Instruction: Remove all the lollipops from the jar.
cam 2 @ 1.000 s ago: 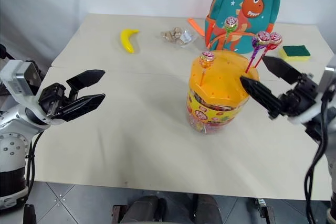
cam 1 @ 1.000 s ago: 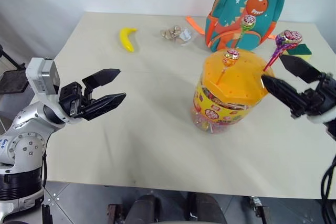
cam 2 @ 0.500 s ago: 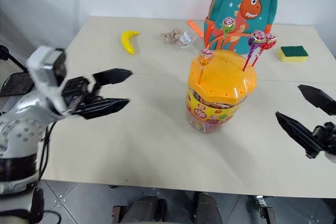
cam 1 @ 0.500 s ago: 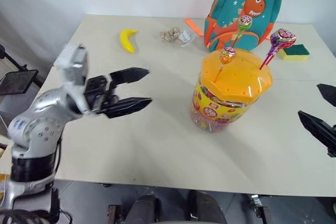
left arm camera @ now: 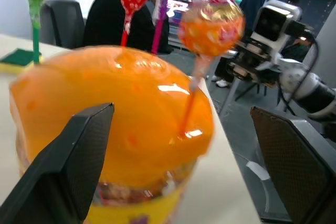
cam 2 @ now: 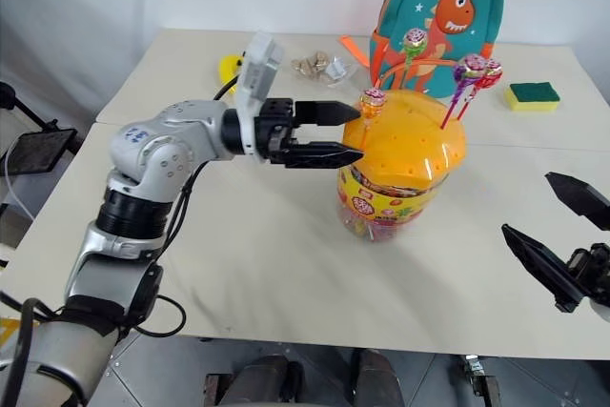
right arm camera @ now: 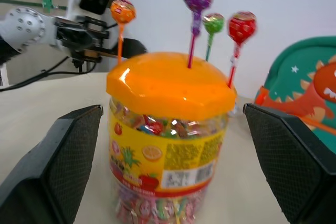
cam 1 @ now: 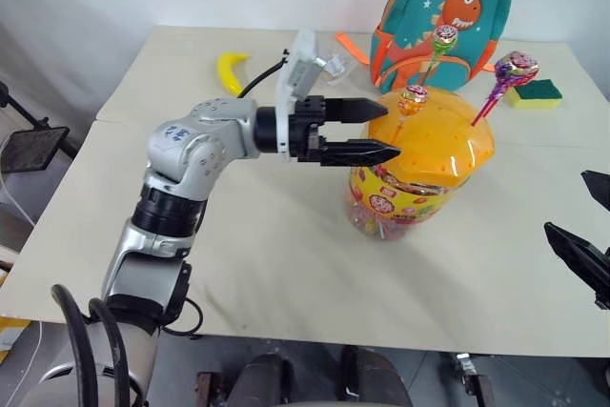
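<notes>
Since a second ago, the left gripper (cam 1: 367,131) has been swung from the table's left edge across to the jar (cam 1: 419,173), while the right gripper (cam 2: 558,240) has been drawn back from the jar toward the table's right edge. Both grippers are seen with their black fingers spread wide and nothing held between them.

The jar is stood upright near the middle of the pale table (cam 1: 238,264), with a domed orange lid (cam 1: 434,135) pierced by small holes. Four lollipops are planted by their sticks in the lid: the orange lollipop (cam 1: 416,99) on the side nearest the left gripper, the green lollipop (cam 1: 444,40) toward the back, and the purple lollipop (cam 2: 471,68) and the red lollipop (cam 2: 492,70) close together on the right. None has been removed yet.

The left gripper is held level, its tips just beside the lid and pointed at the orange lollipop's stick, which is seen between the two fingers in the left wrist view.

Behind the jar a teal dinosaur backpack (cam 1: 457,7) is propped, with a banana (cam 1: 230,71) off to the left and a green-and-yellow sponge (cam 1: 537,92) to the right.

Risk is judged as follows: if the fingers are closed on the lid's dome instead of the thin stick, the jar could be nudged or tipped. If the stick is pulled sideways instead of straight up, it could bind in its hole and the jar could be dragged along.
</notes>
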